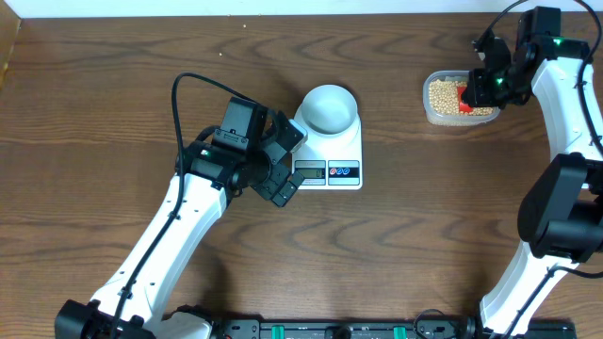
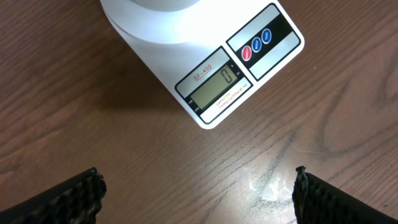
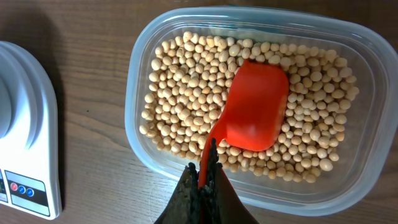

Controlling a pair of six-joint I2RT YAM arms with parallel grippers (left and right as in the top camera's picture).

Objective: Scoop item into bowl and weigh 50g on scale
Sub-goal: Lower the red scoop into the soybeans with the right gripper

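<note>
One scoop (image 3: 254,111), orange-red, sits in the clear tub (image 3: 133,124). Your right jaws are clenched on the thin end of its handle, and the handle runs straight away from them to the pan. The pan rests on top of the beans (image 3: 180,81). No beans show on its face, so I judge the first load is not yet taken.

The relation that matters is where the bowl (image 1: 328,106) lies from that scoop. It stands on the far end of the scale (image 1: 345,149), well apart from the tub and toward the robot's left across bare surface. The right wrist view shows only the edge of the scale at the left of its frame, and the bowl itself is not clear there. The right arm is the nearer one to the beans. It will have to dig in along the handle's line, then carry the load sideways and level to the bowl.

Your left jaws are released and hold nothing. Their two fingertips (image 2: 78,199) are spread wide over the surface, just beside the display end of the scale. From there the display (image 2: 217,87) reads zero, so the bowl appears to be tared.

The risk I see is beans rolling off a tilted pan on the crossing. The left arm is also close enough to the scale to nudge it and upset the reading.
</note>
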